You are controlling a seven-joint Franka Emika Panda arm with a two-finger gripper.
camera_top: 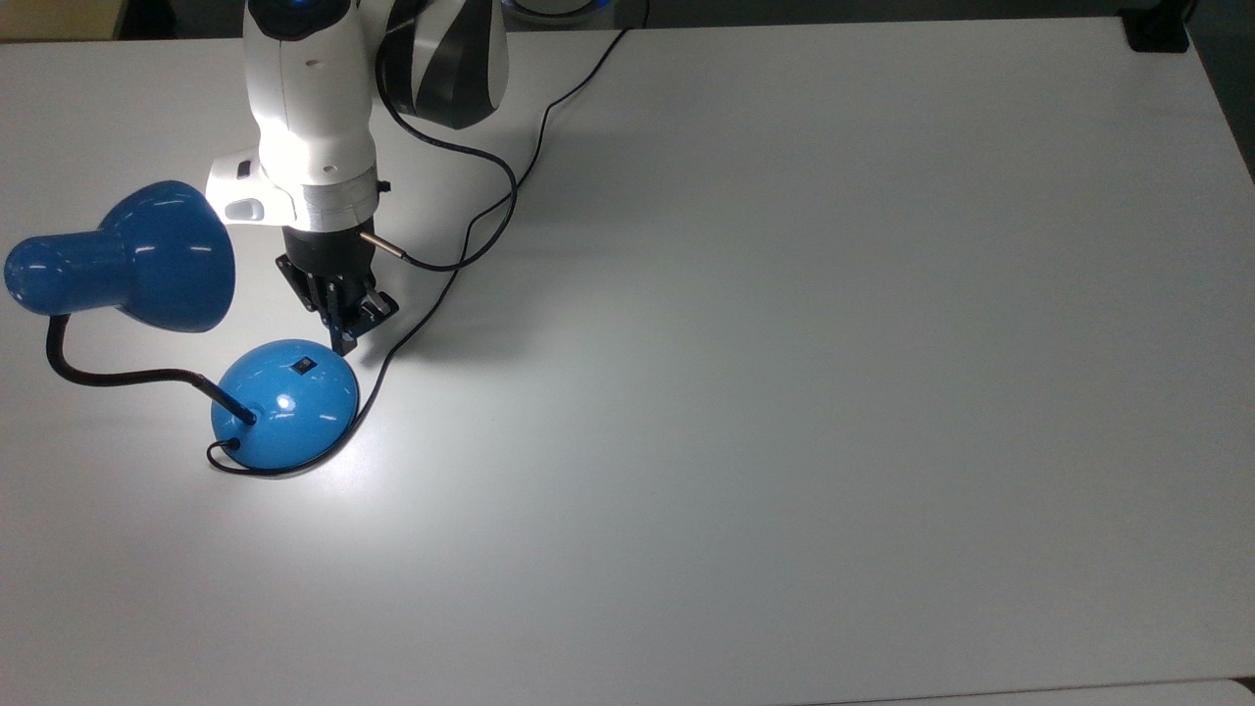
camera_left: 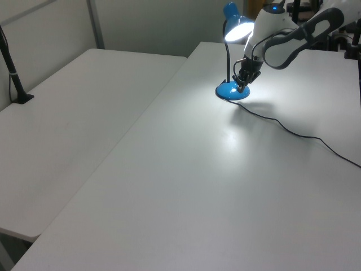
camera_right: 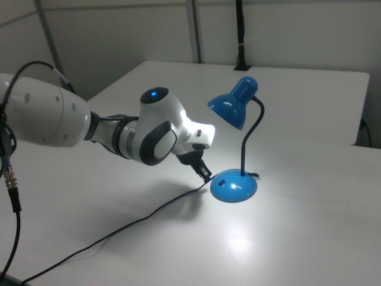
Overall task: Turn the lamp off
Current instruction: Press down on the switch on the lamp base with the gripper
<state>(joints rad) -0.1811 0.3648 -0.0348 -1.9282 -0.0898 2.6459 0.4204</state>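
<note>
The lamp [camera_top: 284,402] stands near the top view's left edge of the white table [camera_top: 784,392], and every place here is given from its round domed base. It is lit: in the left view the shade's mouth glows, and a bright pool lies on the table just beside the base. The gripper [camera_top: 345,333] hangs at the base's rim on the side where the small black switch [camera_top: 303,368] sits, its fingers drawn together into a narrow tip and gripping nothing. That is probably because a single closed point suits pressing a small rocker better than a spread pair. It comes in slanted from the arm's side, so the tip aims down at the switch and stays clear of the neck. The black bendy neck [camera_right: 249,140] rises from the far side of the base, so the lamp's long axis runs upright and arches over at the top. The bell-shaped shade [camera_right: 232,106] hangs above and opens downward towards the switch side. The thin black cord [camera_top: 441,284] leaves the base and trails past the gripper.
</note>
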